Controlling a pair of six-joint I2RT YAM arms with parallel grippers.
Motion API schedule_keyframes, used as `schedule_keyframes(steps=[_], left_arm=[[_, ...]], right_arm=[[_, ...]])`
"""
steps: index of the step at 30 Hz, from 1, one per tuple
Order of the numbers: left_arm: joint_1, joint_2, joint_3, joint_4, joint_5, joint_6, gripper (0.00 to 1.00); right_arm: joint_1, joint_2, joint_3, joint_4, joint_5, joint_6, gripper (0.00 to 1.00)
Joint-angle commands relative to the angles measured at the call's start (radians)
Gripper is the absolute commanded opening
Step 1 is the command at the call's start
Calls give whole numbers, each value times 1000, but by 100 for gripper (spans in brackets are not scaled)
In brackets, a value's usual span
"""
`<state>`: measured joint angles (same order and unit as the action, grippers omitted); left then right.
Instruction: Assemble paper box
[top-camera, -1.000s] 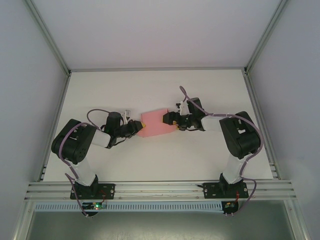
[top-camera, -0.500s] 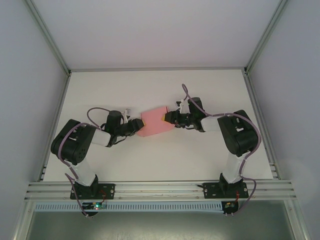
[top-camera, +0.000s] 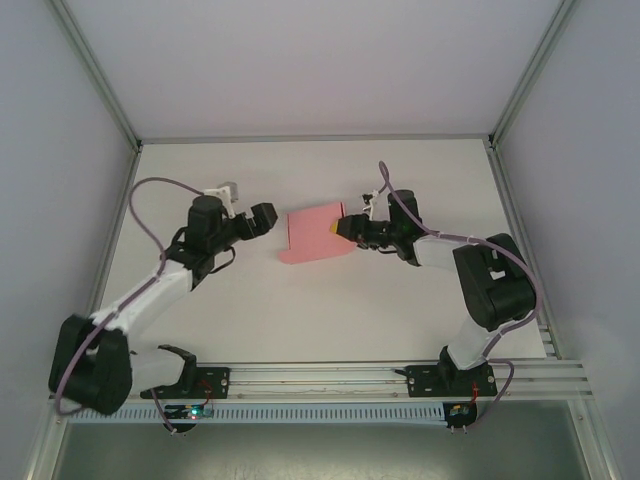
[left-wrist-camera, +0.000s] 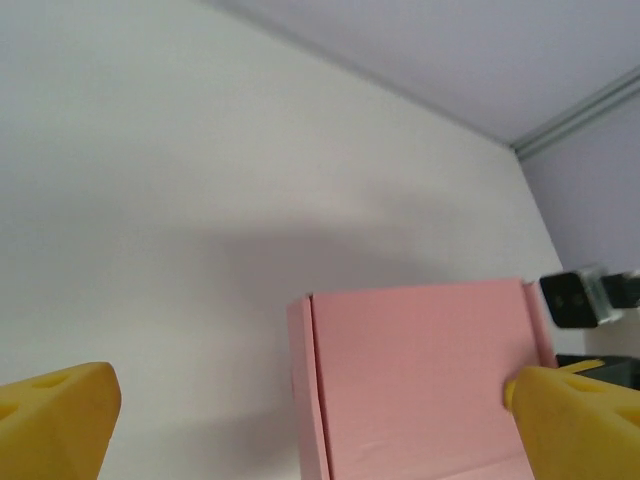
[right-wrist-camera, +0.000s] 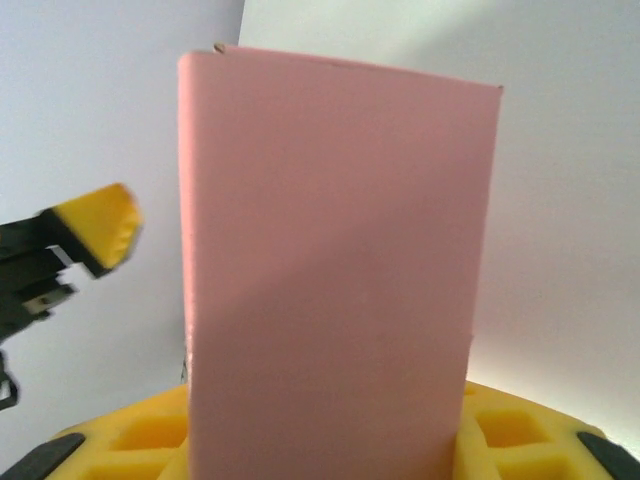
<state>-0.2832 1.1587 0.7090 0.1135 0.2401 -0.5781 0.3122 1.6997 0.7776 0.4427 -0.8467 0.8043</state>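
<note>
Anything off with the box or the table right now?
Nothing damaged or spilled. The pink box sits slightly askew to the table edges, clamped at its right end by the right gripper; the left gripper is open, clear of it. No tears or crushed corners show.

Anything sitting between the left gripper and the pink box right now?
Nothing visible. Bare table lies between the open left gripper and the paper box; the right gripper grips the box's opposite side.

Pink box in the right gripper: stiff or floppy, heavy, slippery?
Probably light: the paper box is thin card, held by one edge in the right gripper. Likely fairly stiff: its face looks flat, unsagged. The smooth surface may slip between the pads.
</note>
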Motion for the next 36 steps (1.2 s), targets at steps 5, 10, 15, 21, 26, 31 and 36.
schedule_keyframes(steps=[5,10,15,21,26,31,36], left_arm=[[-86,-222,-40,14,55,328,100],[-303,-177,51,-156,-57,651,100],[-439,-109,107,-161,-59,845,100],[-506,12,217,-261,-90,1032,99],[-528,95,241,-268,-188,1116,100],[-540,127,209,-218,-305,1177,100],[-545,160,182,-115,-435,1203,100]], right_arm=[[-30,-38,49,-82,15,20,29],[-32,-78,92,-131,39,114,27],[-28,-127,205,-446,135,75,29],[-32,-162,196,-445,100,167,28],[-33,-166,190,-443,74,243,28],[-39,-163,193,-428,33,319,29],[-44,-135,198,-417,-86,419,29]])
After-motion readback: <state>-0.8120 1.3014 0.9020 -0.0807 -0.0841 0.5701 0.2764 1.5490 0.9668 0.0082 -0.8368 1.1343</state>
